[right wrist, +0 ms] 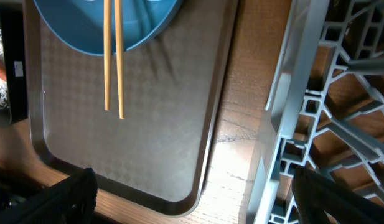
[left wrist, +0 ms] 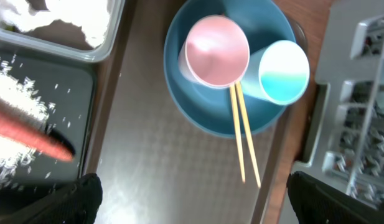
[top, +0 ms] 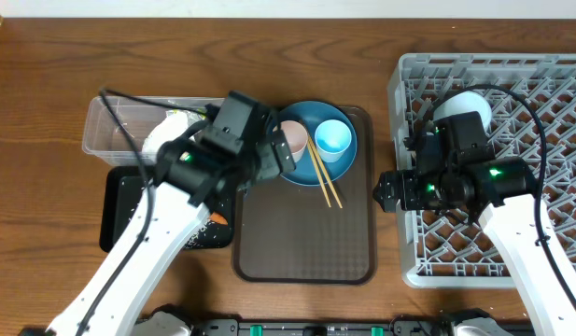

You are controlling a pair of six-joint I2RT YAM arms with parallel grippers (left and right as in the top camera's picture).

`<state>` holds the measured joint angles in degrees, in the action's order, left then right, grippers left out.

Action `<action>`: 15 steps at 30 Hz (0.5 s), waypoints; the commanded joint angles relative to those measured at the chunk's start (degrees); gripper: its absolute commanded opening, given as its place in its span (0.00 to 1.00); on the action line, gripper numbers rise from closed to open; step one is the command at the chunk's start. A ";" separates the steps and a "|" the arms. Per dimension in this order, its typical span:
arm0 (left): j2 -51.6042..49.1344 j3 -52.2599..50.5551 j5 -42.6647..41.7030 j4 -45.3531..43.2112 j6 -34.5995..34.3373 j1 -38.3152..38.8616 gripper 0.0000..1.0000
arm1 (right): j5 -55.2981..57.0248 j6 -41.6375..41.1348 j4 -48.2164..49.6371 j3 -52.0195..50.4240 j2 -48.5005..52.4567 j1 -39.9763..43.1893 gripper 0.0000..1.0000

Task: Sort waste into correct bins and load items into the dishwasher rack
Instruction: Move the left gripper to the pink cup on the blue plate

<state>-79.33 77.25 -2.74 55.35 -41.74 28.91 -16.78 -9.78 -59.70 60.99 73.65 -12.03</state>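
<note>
Gaping empty, left gripper (left wrist: 195,202) and right gripper (right wrist: 192,196) hover; pink cup (left wrist: 216,51), blue cup (left wrist: 284,71), chopsticks (left wrist: 244,140) rest on bowl (left wrist: 198,109).

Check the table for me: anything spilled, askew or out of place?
Mostly tidy. The chopsticks lie slanted, top ends on the blue dish, tips jutting out over the brown tray. Loose rice is scattered beside the carrot, but inside the black tray.
</note>
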 commanded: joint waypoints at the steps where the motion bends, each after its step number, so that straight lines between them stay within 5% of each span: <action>1: -3.48 0.98 2.99 -2.51 0.98 -0.33 0.98 | 0.61 0.90 0.33 -0.02 -0.13 -0.42 0.99; 7: -9.03 0.98 3.45 -9.75 1.01 -0.33 1.00 | 2.40 0.87 0.63 -0.87 -0.13 -0.42 0.99; 15: -16.35 0.98 3.50 -14.86 0.96 -0.35 0.87 | 2.40 0.87 1.46 -1.77 -0.13 -0.42 0.99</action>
<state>-93.25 77.25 -0.54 41.25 -41.54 28.93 -14.90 -9.78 -58.41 59.66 73.65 -12.03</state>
